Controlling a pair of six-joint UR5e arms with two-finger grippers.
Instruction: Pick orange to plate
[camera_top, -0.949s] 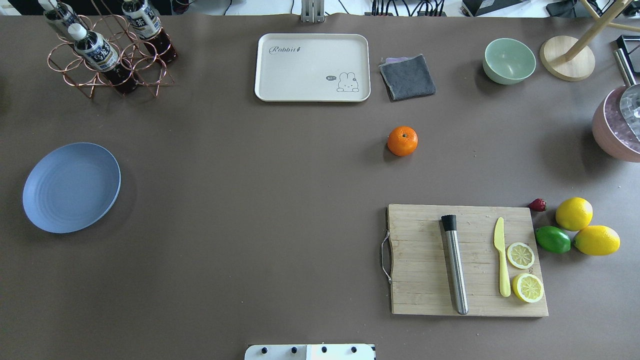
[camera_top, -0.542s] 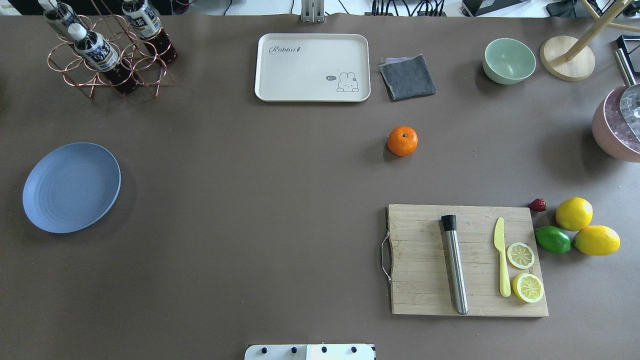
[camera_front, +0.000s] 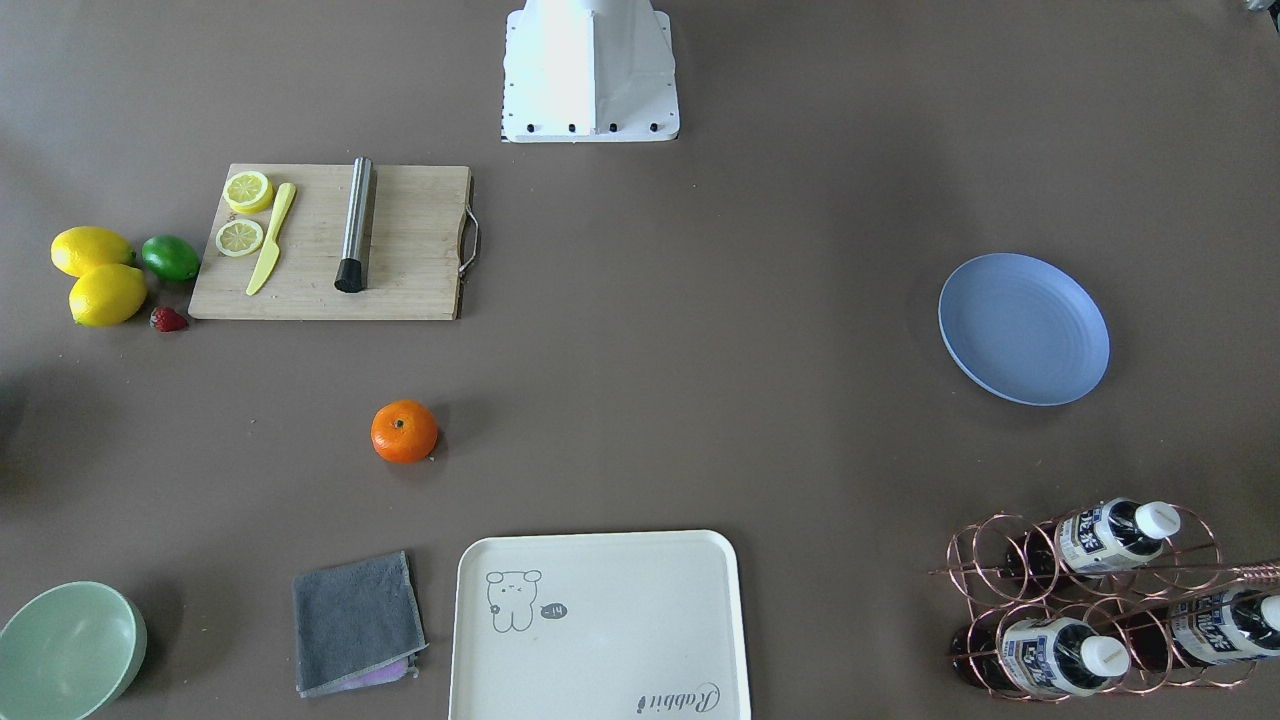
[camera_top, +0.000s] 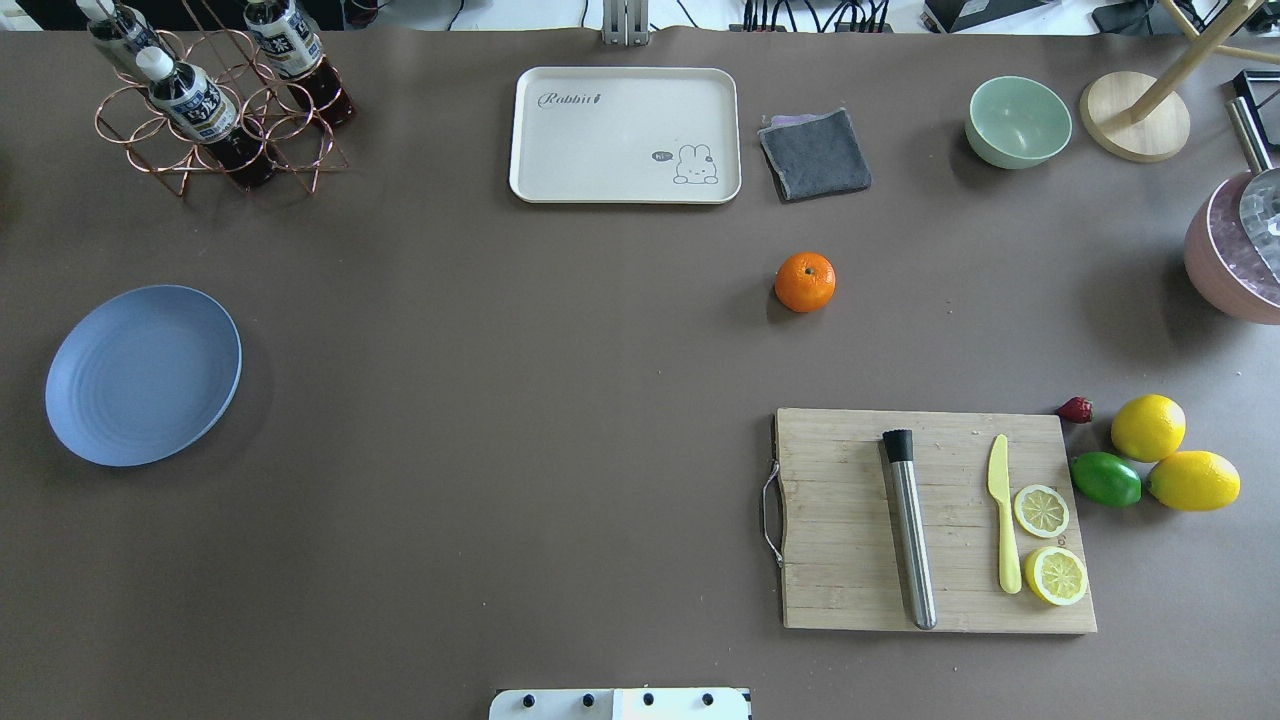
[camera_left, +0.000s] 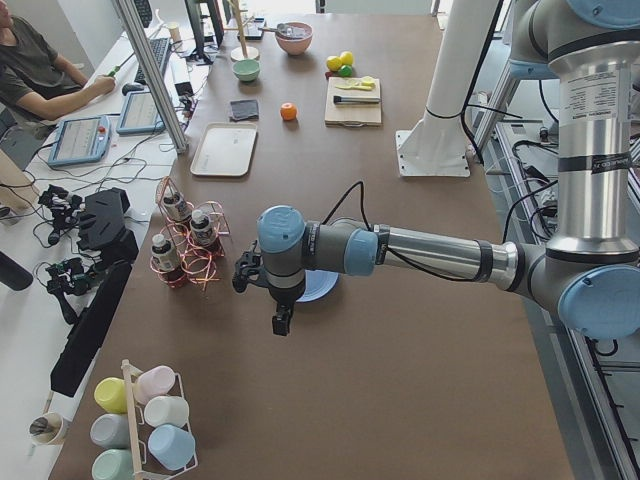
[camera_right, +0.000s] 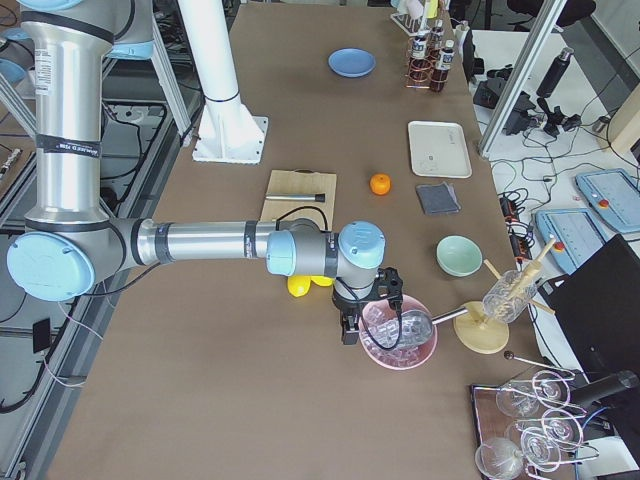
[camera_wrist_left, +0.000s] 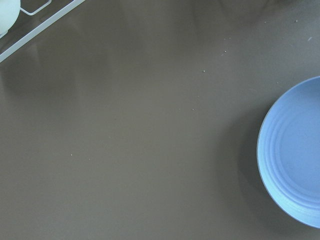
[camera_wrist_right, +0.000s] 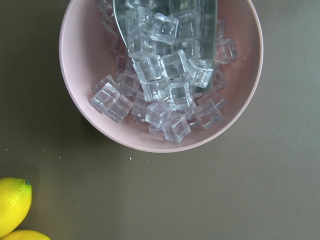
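Observation:
The orange rests alone on the brown table, right of centre, between the grey cloth and the cutting board; it also shows in the front view. Far to the left lies the pale blue plate, with nothing on it. Neither gripper appears in the overhead or front view. The left gripper hangs beside the plate, and its wrist view catches the plate's rim. The right gripper hovers by the pink bowl of ice cubes. I cannot tell whether either gripper is open or shut.
A wooden cutting board carries a metal muddler, a yellow knife and lemon slices. Two lemons, a lime and a strawberry lie to its right. A cream tray, green bowl and bottle rack line the far edge.

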